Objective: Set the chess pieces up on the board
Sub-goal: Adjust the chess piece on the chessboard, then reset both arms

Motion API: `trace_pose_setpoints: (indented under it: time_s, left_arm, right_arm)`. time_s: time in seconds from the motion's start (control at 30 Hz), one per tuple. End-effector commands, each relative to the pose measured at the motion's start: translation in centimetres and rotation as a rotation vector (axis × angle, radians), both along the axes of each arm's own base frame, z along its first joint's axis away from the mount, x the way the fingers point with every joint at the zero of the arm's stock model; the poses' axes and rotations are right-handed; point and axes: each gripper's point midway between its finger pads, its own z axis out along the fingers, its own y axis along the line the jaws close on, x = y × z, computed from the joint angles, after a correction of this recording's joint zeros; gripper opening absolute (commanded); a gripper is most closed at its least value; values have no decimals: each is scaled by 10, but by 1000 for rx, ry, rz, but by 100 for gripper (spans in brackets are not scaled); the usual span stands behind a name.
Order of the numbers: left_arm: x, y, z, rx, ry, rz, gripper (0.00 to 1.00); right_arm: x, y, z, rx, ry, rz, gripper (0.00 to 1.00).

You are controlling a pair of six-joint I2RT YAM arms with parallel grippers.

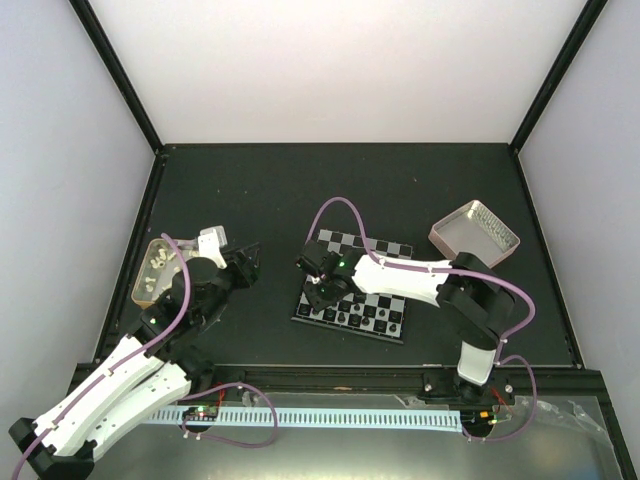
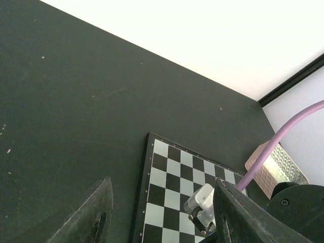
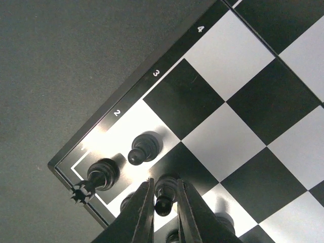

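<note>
Reaching across the board from the right, the right gripper is working at the near-left corner. Its two fingers are sitting narrow, one on each side of a black pawn, and appear to be pinching it. The pawn is standing upright over the dark square in the second row, one file in from the edge. Cannot tell whether its base is touching the board.

Neighbours in the right wrist view:
- A rook is occupying the corner square.
- A second pawn is standing just beside the held one, on the light square marked 2.

From above, the other black pieces are lining the near rows of the board.

The left gripper is hovering over the table, left of the board and beside the tan tray. Its jaws are spread with nothing between them. A pink tray is lying off the board's far-right corner.
</note>
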Motion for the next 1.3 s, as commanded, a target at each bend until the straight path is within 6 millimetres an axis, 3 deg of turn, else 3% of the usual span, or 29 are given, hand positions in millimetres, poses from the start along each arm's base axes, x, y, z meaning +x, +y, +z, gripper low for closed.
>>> trace_pose_setpoints:
  time_s: [0.0, 0.37, 0.67, 1.0, 1.17, 1.27]
  left_arm:
    - [1, 1, 18, -14, -36, -3, 55]
    - [1, 1, 18, -14, -39, -1, 55]
    - [2, 0, 19, -12, -40, -3, 56]
    - [1, 1, 26, -3, -51, -6, 57]
    - [-2, 3, 31, 24, -68, -20, 57]
    - [-5, 2, 35, 40, -89, -42, 58]
  right_arm:
    - [-4, -4, -12, -41, 8, 10, 16]
    - [3, -9, -14, -71, -22, -14, 9]
    - [3, -6, -12, -59, -17, -15, 14]
    - [7, 4, 39, 75, -68, -35, 27]
    - [15, -9, 67, 112, -145, -102, 34]
    - [21, -27, 90, 148, -222, -168, 39]
